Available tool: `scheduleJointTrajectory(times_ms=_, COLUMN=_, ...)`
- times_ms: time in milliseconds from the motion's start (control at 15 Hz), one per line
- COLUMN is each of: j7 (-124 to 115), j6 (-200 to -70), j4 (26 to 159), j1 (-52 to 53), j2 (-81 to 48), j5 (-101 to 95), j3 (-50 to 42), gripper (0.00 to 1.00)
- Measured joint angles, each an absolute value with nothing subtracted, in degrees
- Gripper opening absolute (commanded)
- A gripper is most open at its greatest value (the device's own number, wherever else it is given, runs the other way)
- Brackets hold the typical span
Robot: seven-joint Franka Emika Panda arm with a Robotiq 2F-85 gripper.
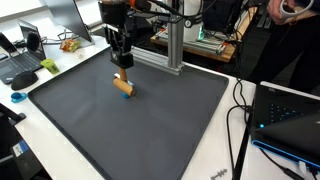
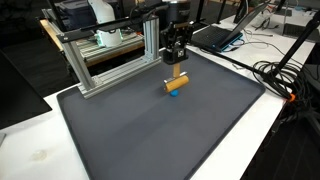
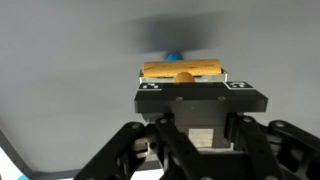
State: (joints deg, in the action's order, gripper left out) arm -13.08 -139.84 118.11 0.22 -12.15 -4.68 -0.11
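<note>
End effector: the end effector points straight down over the mat, its fingers pressed in on the handle of a wooden roller; the wrist view shows the barrel lying crosswise beyond the fingertips.
Wooden roller: the wooden roller is tan, longer than it is wide, and lies roughly level in the grip. It sits over the far part of the mat in both exterior views and shows beyond the fingertips in the wrist view.
Blue piece: a small blue piece shows just under the roller, and just beyond it in the wrist view. Whether it belongs to the roller or is a separate thing cannot be told.
Contact with mat: the roller is held well clear of the surface.
Mat: a dark grey mat covers most of the white worktop.
Frame: an aluminium frame stands at the mat's far edge, near the roller but apart from it.
Surroundings: a laptop and black cables lie off the mat, well apart from the roller.
</note>
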Motion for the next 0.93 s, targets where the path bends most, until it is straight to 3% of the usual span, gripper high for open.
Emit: scheduleJointTrajectory(times_ms=933, j7=-14.1, j6=-139.9, j4=118.0, j1=1.2, j2=-13.6, j5=-5.3, j3=-1.0, gripper=0.22)
